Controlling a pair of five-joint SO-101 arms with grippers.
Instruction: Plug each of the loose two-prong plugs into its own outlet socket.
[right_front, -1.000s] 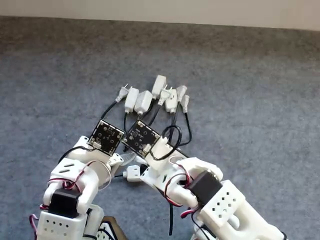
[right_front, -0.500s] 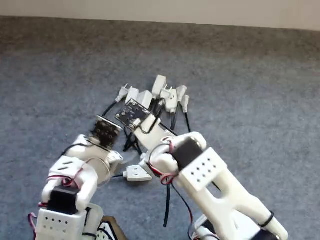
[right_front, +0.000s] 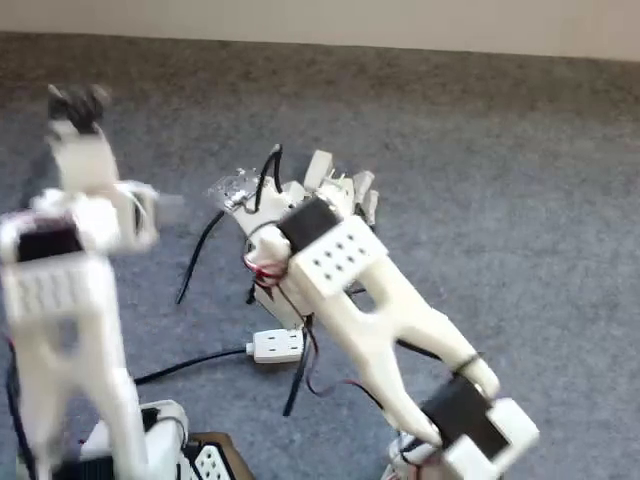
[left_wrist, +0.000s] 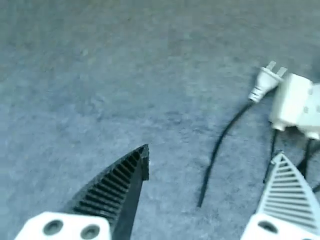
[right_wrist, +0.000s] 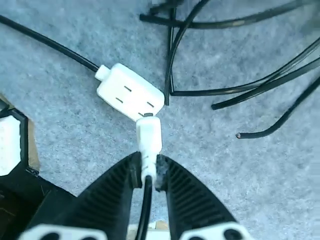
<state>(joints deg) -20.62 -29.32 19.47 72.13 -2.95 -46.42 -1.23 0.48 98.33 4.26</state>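
Note:
My right gripper is shut on a white two-prong plug. The plug's nose hangs above one end of the white outlet socket; its prongs are hidden. From above, that socket lies on the carpet under the outstretched right arm. The left arm stands raised at the left. My left gripper is open and holds nothing, high over the carpet. Beyond it lie a loose plug with bare prongs and a white adapter. More loose plugs are bunched behind the right arm.
Black cords cross the grey carpet beside the socket, one ending in a cut tip. The socket's own cord runs left toward the arm bases. Open carpet stretches to the right and back.
The left arm has lifted from low over the cords to high at the left. The right arm has turned its gripper, keeping it nearly in place.

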